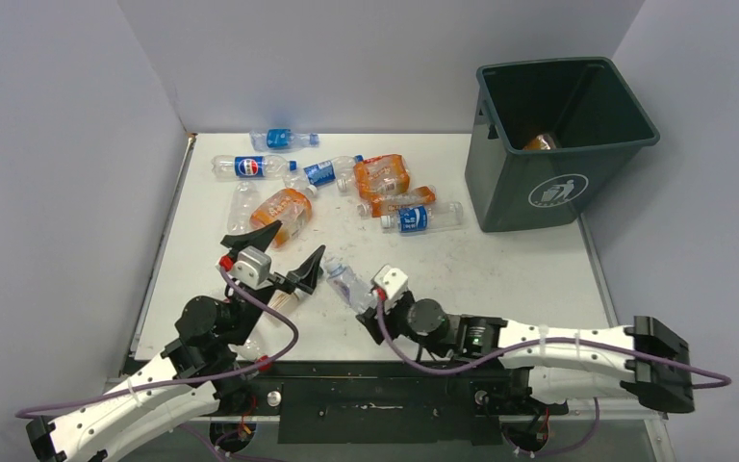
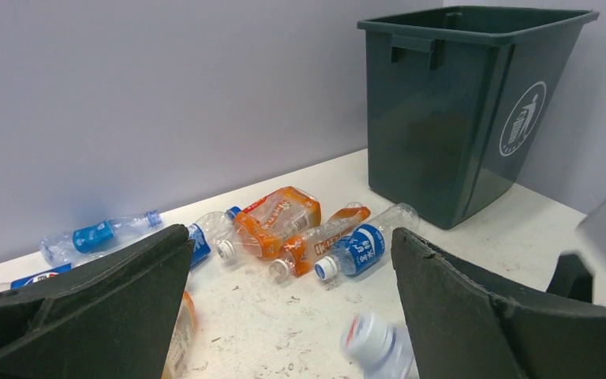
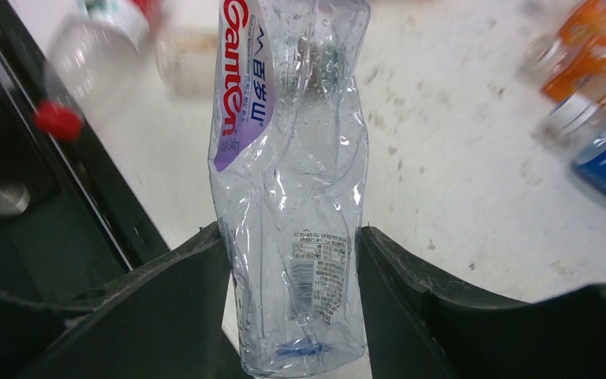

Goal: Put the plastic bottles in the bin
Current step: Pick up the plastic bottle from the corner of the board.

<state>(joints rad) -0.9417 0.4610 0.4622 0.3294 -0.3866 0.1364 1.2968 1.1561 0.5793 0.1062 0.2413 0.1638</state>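
Observation:
My right gripper (image 1: pixel 362 295) is shut on a crushed clear bottle (image 1: pixel 345 280) with a red and purple label, gripped near its base (image 3: pixel 292 181) between both fingers (image 3: pixel 410 276). Its blurred cap shows in the left wrist view (image 2: pixel 375 343). My left gripper (image 1: pixel 301 237) is wide open and empty (image 2: pixel 290 237), just left of that bottle. Beyond it lie an orange bottle (image 1: pixel 284 212), a blue-labelled clear bottle (image 1: pixel 421 218) and an orange-labelled pack (image 1: pixel 383 178). The dark grey-green bin (image 1: pixel 558 183) stands at the back right, with one orange bottle (image 1: pixel 542 142) inside.
More bottles lie at the back left: a blue-labelled one (image 1: pixel 284 139), a Pepsi one (image 1: pixel 250 166) and another (image 1: pixel 322 171). A red-capped bottle (image 3: pixel 55 118) lies near the table's front edge by the left arm. Grey walls enclose the table on three sides.

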